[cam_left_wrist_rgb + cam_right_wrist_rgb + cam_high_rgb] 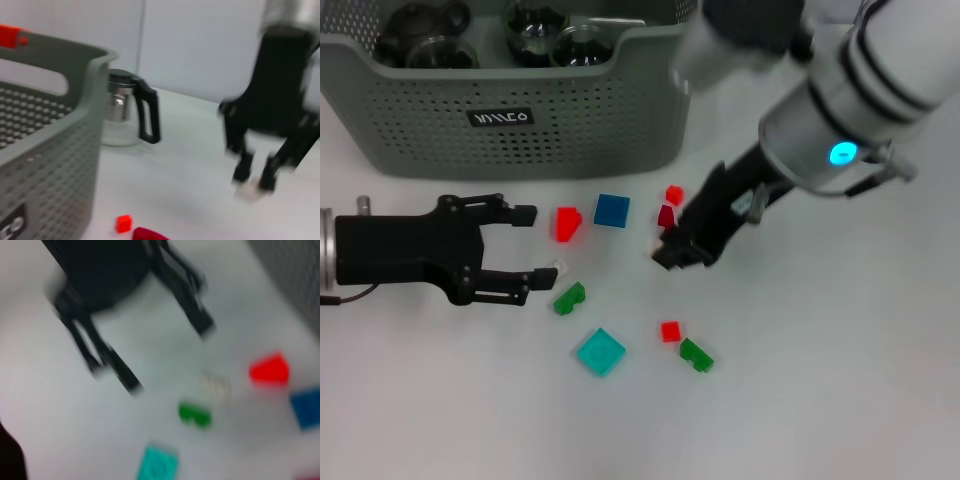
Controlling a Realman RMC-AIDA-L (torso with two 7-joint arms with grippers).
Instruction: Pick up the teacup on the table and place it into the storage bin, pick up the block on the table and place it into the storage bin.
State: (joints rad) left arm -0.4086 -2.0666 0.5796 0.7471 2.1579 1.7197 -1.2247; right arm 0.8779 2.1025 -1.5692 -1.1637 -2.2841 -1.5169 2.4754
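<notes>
The grey-green storage bin [440, 125] stands at the back, its wall also filling the left side of the left wrist view [45, 150]; glass teacups [425, 45] sit inside it. No teacup shows on the table. Loose blocks lie in front: red [567, 223], blue [611, 210], dark red [666, 215], green [569, 298], teal [601, 351]. My right gripper [665, 252] hangs low beside the dark red block, shut on a small white block [248, 191]. My left gripper [527, 247] rests open at the left, near a cream block [558, 266].
A clear glass pitcher [122, 117] with a black handle stands beyond the bin's corner. More small blocks lie about: red [674, 194], red [670, 330], green [697, 355]. Bare white table spreads to the front and right.
</notes>
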